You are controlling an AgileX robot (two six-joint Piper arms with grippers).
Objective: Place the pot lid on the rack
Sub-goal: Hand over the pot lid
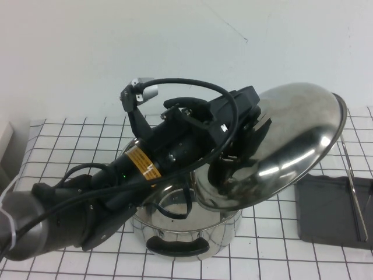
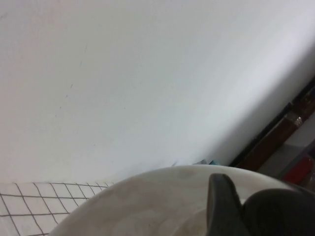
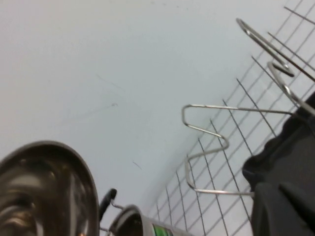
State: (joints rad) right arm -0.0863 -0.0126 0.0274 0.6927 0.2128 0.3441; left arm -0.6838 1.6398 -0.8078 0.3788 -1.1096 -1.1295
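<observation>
On the left of the high view, the left arm [image 1: 87,204] reaches from the near corner up and across the pot [image 1: 186,236], its wrist tipped so the left tool [image 1: 242,140] points toward the rack side. That tool is pinched on the lid [image 1: 291,140] at its centre; the knob itself is hidden behind the fingers. The lid hangs in the air, tilted steeply, above the pot's right half and apart from the rack [image 1: 329,213]. The pot stands on the checked desk [image 1: 76,146], one black handle facing the camera. The rack lies at the right edge with its thin metal bar [image 1: 352,192] beside it. The right tool [image 3: 285,196] shows only in its own wrist view, near the rack's wire loops [image 3: 211,147]; it is pressed together, with nothing in it.
</observation>
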